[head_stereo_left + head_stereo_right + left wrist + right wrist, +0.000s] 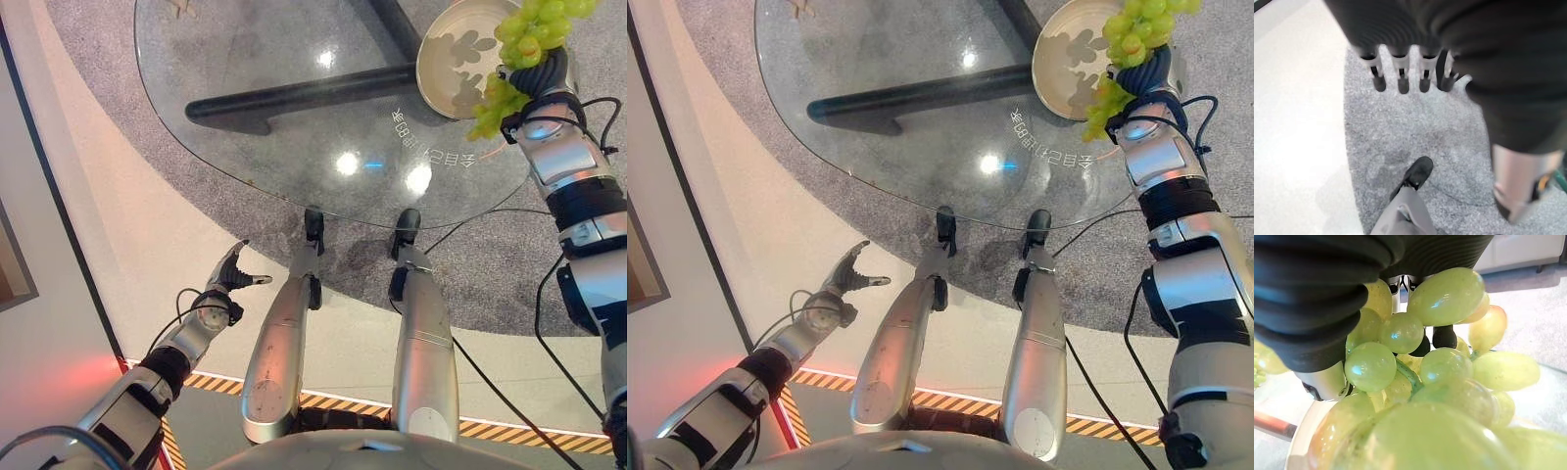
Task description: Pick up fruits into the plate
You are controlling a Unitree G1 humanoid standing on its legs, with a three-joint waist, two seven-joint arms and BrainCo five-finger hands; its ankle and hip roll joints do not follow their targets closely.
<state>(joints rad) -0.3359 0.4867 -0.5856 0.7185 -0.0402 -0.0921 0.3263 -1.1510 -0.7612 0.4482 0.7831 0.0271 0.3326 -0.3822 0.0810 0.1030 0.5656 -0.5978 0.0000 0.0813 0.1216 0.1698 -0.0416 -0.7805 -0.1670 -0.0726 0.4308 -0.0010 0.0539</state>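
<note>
A bunch of green grapes point(534, 29) hangs from my right hand point(544, 70), which is shut on it at the far right of the glass table point(294, 157). Part of the bunch point(495, 103) droops over the near rim of the round cream plate point(446, 69) lying on the glass just left of the hand. Seen from the right wrist, the grapes point(1444, 367) press against the hand's dark cover point(1312, 293), with fingertips point(1444, 336) tucked among them. My left hand point(227, 276) hangs low beside the table at the lower left, its fingers point(1400, 73) straight and holding nothing.
The table's round glass top rests on a black base point(294, 95) seen through it, over grey carpet point(490, 284). A small tan object point(178, 8) lies at the table's far edge. A pale wall point(39, 245) runs along the left; striped hazard tape point(333, 399) crosses the floor.
</note>
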